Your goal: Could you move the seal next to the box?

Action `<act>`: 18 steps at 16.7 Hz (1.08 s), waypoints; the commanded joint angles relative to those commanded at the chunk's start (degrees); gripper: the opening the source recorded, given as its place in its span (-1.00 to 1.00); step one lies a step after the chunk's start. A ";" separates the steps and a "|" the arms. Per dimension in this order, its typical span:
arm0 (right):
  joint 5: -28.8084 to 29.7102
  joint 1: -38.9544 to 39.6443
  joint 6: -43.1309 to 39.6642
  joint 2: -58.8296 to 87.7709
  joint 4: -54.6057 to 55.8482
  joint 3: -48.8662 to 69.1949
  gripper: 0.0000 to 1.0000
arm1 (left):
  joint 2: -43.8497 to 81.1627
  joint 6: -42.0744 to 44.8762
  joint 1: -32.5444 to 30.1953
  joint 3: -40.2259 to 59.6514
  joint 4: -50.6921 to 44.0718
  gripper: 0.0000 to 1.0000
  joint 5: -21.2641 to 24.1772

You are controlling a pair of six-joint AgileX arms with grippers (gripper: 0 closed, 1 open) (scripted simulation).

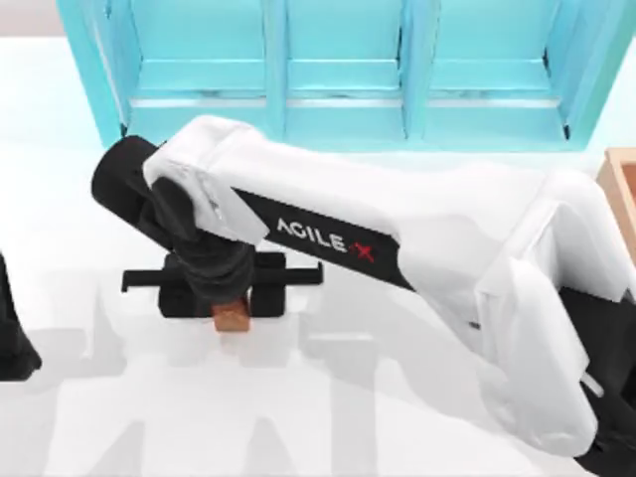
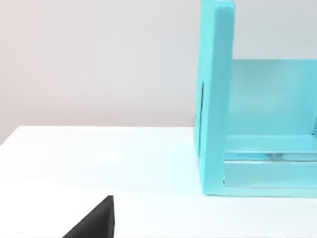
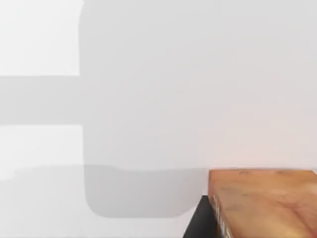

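Seal (image 1: 232, 318) sits lower left of centre in the top view, held in the right claw (image 1: 221, 298), whose fingers are closed on it; in the right wrist view it is close up (image 3: 262, 203). Box (image 1: 620, 194) shows at the right edge, well apart from the seal. Turquoise shelf (image 1: 338, 70) spans the upper bench (image 1: 79, 397); left claw (image 1: 12, 338) is parked at the left edge, grip state cannot tell.

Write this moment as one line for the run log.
right gripper: over seal, table's left-centre | seal: between fingers | box: right edge, far | left arm: parked, left edge
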 joint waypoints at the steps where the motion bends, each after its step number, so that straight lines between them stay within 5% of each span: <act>1: 0.00 0.03 0.01 0.15 -1.31 1.31 -1.00 | 0.00 0.00 0.00 0.00 0.00 1.00 0.00; 12: -0.03 -0.17 0.20 0.52 -10.87 11.59 -1.00 | 0.00 0.00 0.00 0.00 0.00 1.00 0.00; 18: -1.33 -6.85 -7.07 -8.60 -10.23 -0.60 -1.00 | 0.00 0.00 0.00 0.00 0.00 1.00 0.00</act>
